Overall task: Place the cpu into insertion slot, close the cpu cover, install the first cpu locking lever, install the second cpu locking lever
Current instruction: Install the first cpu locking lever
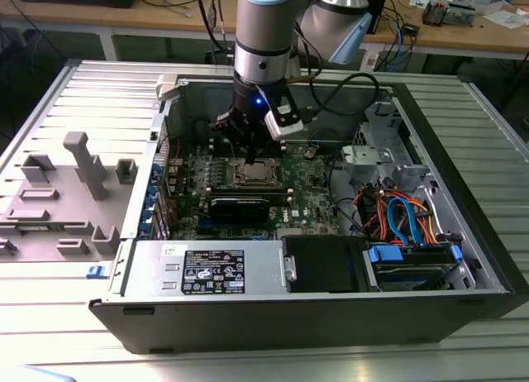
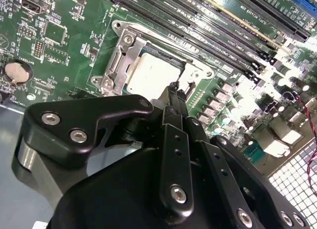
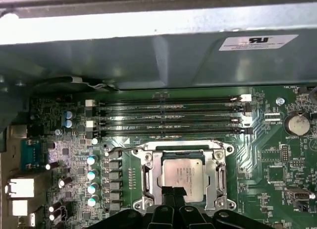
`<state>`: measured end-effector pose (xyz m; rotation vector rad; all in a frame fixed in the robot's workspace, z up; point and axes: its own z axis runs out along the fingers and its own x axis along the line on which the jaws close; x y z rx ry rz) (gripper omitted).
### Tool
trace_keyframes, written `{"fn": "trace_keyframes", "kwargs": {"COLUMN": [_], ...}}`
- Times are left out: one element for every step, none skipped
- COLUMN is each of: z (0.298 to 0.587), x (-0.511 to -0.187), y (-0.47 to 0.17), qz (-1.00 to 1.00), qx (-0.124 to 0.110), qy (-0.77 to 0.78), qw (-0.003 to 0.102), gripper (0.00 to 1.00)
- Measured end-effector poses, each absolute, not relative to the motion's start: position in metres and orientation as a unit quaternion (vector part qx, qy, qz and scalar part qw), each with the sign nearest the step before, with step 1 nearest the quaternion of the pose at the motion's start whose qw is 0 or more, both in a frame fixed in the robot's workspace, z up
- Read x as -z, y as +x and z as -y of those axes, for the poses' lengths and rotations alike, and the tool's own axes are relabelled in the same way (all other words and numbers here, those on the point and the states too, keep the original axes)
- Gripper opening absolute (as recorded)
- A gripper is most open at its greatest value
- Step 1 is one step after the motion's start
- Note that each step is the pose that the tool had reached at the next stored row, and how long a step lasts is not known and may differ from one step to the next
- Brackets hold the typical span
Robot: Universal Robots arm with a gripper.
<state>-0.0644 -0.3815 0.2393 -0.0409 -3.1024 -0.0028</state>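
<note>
Starting at the exterior view's left, you see grey plastic fixtures (image 1: pixel 78 163) on the ribbed table (image 1: pixel 50 283), then the open computer case (image 1: pixel 314 307) with the green motherboard (image 1: pixel 310 196) inside. Your gripper (image 1: pixel 250 160) hangs over the middle of the board with its fingertips (image 2: pixel 174 90) drawn together and holding nothing, just above the edge of the insertion slot (image 3: pixel 181 175). The cpu (image 3: pixel 184 172) already lies flat in that slot, framed by the cpu cover (image 3: pixel 148 177), beside the long memory slots (image 3: pixel 171 115).

silvery-tan cpu (image 3: pixel 183 171), green motherboard (image 3: pixel 277 174)
</note>
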Motion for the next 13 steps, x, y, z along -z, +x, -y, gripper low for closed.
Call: {"fn": "trace_keyframes", "kwargs": {"z": [0.381,0.381,0.381,0.381,0.381,0.381,0.381,0.381,0.381,0.382,0.381,0.382,0.382], "x": [-0.239,-0.239,-0.239,-0.239,-0.239,-0.239,-0.239,-0.239,-0.239,-0.241,-0.247,-0.249,-0.249], "y": [-0.065,-0.065,-0.065,-0.065,-0.065,-0.065,-0.065,-0.065,-0.065,-0.065,-0.066,-0.067,-0.069], "qz": [1.0,1.0,1.0,1.0,1.0,1.0,1.0,1.0,1.0,1.0,1.0,1.0,1.0], "qx": [0.001,0.001,0.001,0.001,0.001,0.001,0.001,0.001,0.001,0.001,0.001,0.001,0.001], "qy": [-0.013,-0.013,-0.013,-0.013,-0.013,-0.013,-0.013,-0.013,-0.013,-0.013,-0.013,-0.013,-0.013], "qw": [0.009,0.001,-0.001,-0.002,-0.002,-0.003,-0.005,-0.005,-0.005,-0.005,-0.006,-0.006,-0.007], "gripper": [0.11,0.11,0.11,0.11,0.11,0.11,0.11,0.11,0.11,0.11,0.11,0.11,0.11]}}
